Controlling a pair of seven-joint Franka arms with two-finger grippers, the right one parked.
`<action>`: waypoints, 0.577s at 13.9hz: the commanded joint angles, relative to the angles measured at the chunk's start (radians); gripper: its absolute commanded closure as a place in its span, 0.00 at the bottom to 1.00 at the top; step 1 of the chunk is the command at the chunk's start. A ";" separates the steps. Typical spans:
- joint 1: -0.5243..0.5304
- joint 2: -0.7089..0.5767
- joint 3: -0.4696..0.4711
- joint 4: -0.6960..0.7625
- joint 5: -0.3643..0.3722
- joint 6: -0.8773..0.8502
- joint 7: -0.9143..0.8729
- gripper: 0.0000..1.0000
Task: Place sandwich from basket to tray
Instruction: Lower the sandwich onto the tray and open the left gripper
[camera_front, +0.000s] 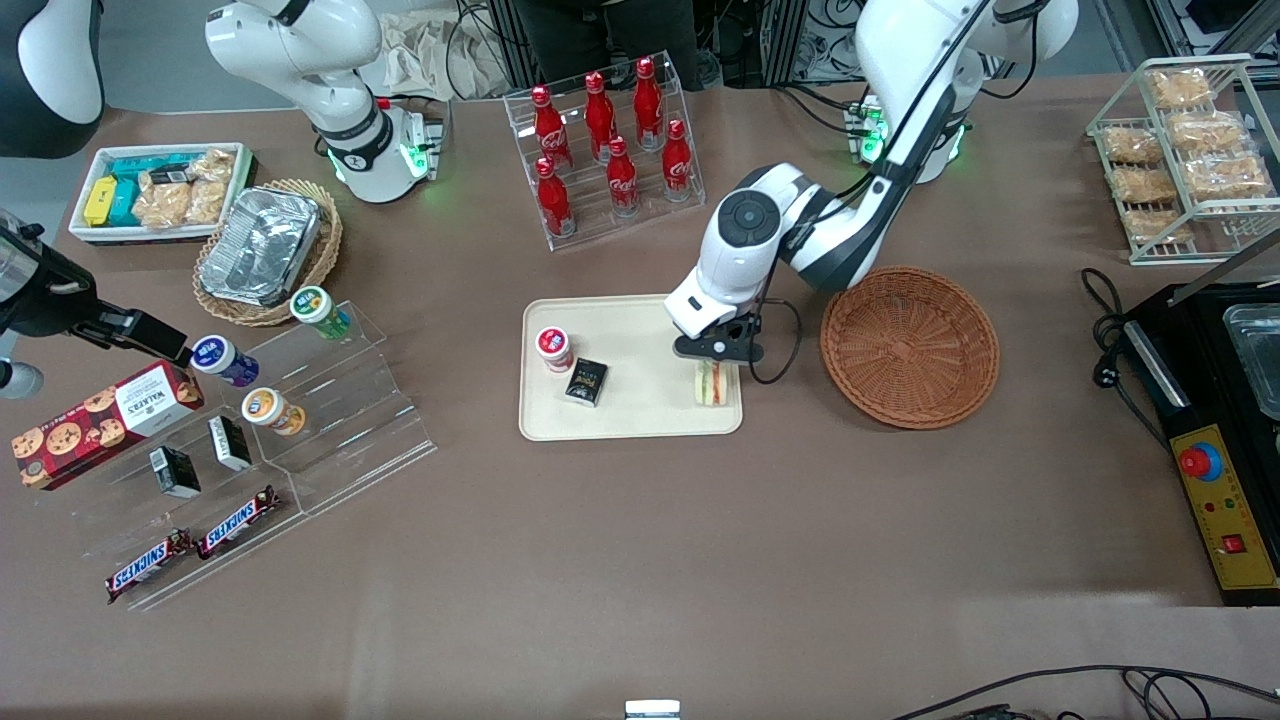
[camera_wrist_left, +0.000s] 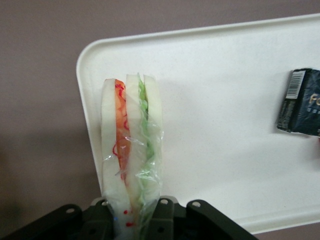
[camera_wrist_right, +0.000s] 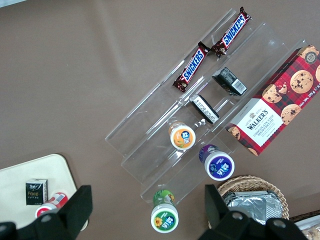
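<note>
- Landmark: flat cream-beige rectangular plastic tray (camera_front: 640, 415) with rounded corners and a low rim, lying on the brown table (camera_front: 640, 560).
- On the tray, at its end toward the parked arm: a small red-lidded cup (camera_front: 554, 349), and just beside it, nearer the front camera, a small black packet (camera_front: 586, 382).
- At the tray's end toward the working arm: the small triangular sandwich wedge (camera_front: 711, 383) of pale bread, orange, green and red filling at its cut edge, in clear wrap, close to the rim.
- The left arm's black two-finger gripper (camera_front: 716, 360) is directly above the sandwich. In the wrist view the fingers (camera_wrist_left: 161, 218) are closed against the wedge's end, gripping it, and the wedge (camera_wrist_left: 131, 150) extends out from them over the tray corner (camera_wrist_left: 100, 55).
- Past the tray, toward the working arm's end: the round, shallow, reddish-brown woven wicker basket (camera_front: 910, 345), near the tray but apart from it.
</note>
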 joint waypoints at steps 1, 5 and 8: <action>-0.020 0.031 0.017 -0.007 0.031 0.060 -0.053 1.00; -0.043 0.035 0.051 -0.027 0.137 0.067 -0.148 0.69; -0.033 0.032 0.052 -0.025 0.157 0.067 -0.148 0.00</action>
